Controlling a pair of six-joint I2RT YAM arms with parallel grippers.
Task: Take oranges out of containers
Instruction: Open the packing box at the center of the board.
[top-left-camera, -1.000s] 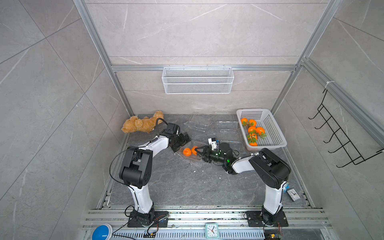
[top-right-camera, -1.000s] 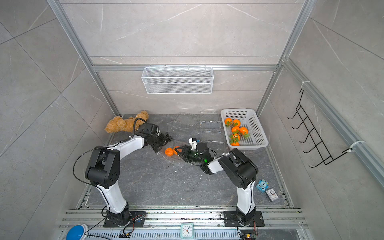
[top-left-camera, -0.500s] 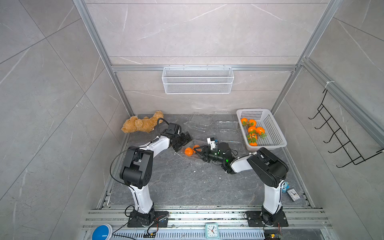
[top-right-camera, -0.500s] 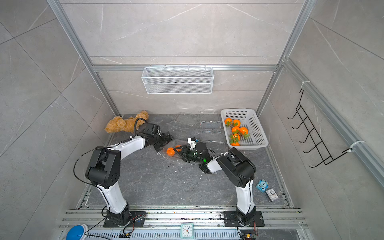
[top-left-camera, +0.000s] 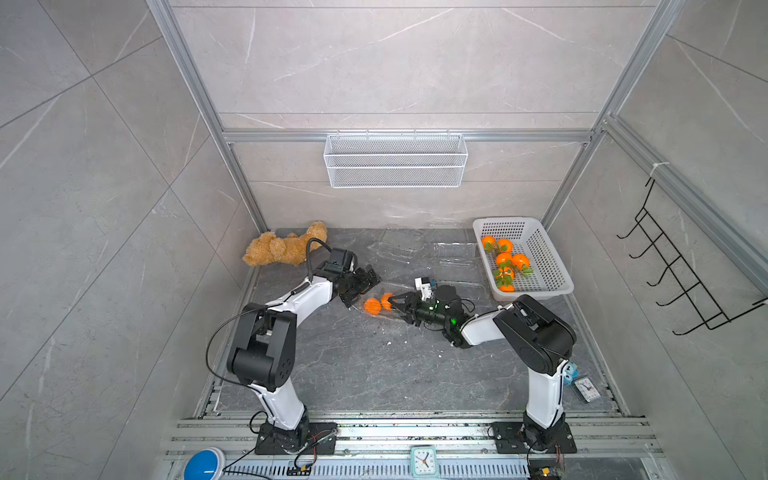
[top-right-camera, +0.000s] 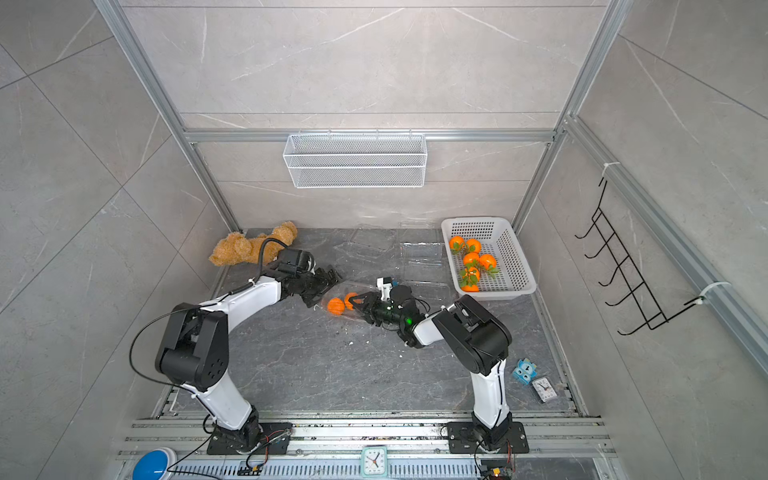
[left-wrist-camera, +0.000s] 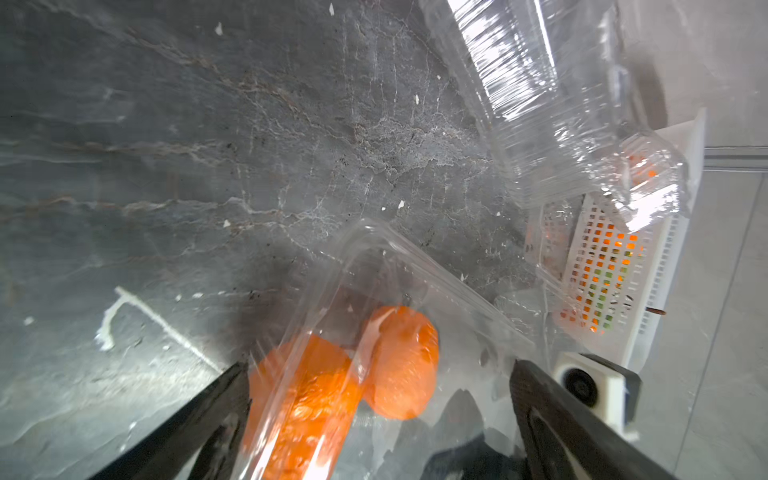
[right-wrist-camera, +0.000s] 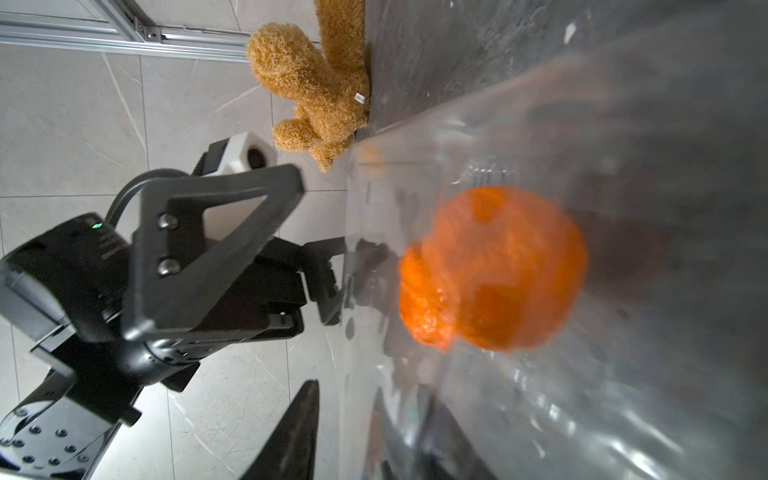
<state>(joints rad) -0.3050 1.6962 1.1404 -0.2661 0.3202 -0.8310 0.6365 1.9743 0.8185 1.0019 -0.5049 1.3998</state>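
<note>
Two oranges (top-left-camera: 372, 306) (top-right-camera: 336, 306) lie inside a clear container (top-left-camera: 388, 291) at mid-table in both top views. My left gripper (top-left-camera: 362, 289) (left-wrist-camera: 380, 390) is open wide, its fingers (left-wrist-camera: 224, 399) standing on either side of this container without pressing it. From the opposite side, my right gripper (top-left-camera: 395, 302) (right-wrist-camera: 361, 432) reaches in. Its jaws are narrow but open, with the container's blurred plastic wall (right-wrist-camera: 540, 395) between them. In the right wrist view the oranges (right-wrist-camera: 498, 270) show through the plastic. Several more oranges (top-left-camera: 505, 262) lie in the white basket (top-left-camera: 552, 274).
Empty clear containers (top-left-camera: 399, 243) (top-left-camera: 455, 253) lie at the back of the table. A tan teddy bear (top-left-camera: 282, 249) lies at the back left. A wire basket (top-left-camera: 395, 162) hangs on the back wall. A small clock (top-left-camera: 586, 388) and a blue toy (top-left-camera: 571, 370) sit front right.
My right gripper's jaws have narrowed around the container's wall. The oranges and the container have barely shifted, but the left arm has begun to draw back.
</note>
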